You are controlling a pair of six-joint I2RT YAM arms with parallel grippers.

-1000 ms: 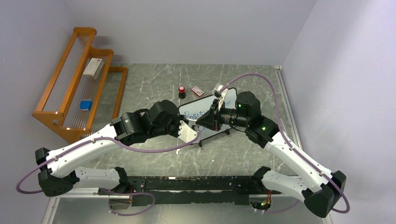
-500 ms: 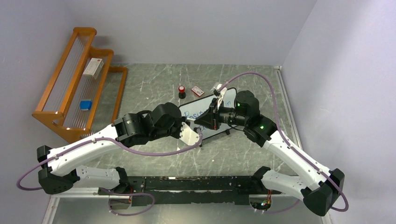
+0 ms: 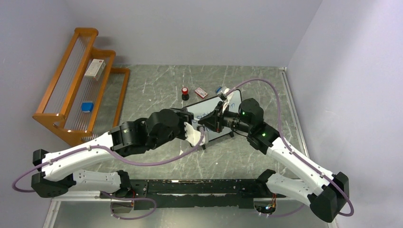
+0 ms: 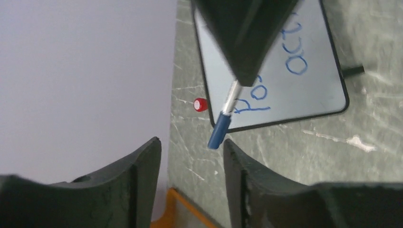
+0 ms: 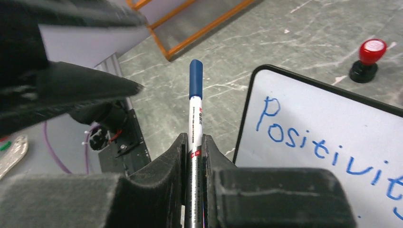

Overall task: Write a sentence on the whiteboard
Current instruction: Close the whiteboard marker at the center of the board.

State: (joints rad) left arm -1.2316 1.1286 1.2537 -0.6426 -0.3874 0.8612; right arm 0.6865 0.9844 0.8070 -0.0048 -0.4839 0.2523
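Whiteboard (image 3: pixel 202 116): stood mid-table (image 3: pixel 157 85).
Sentence (image 5: pixel 323 147): blue; "Positivit…" was legible, also "in" and, on a second line, "act"; the rest cut off or hidden. Writing judged complete.
Pen (image 5: pixel 195 114): blue cap (image 5: pixel 196 71) fitted; clamped in right gripper (image 5: pixel 194 142), just off the whiteboard's corner.
Left gripper (image 4: pixel 192 147): jaws apart, empty, facing the cap.
Outstanding: probably only setting the pen down.
Change from earlier frame: left arm (image 3: pixel 95 147) had drawn back from the pen; right gripper had shifted slightly.

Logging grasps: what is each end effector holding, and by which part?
Right end effector: slim white blue-capped marker pen, by its barrel. Left end effector: nothing.
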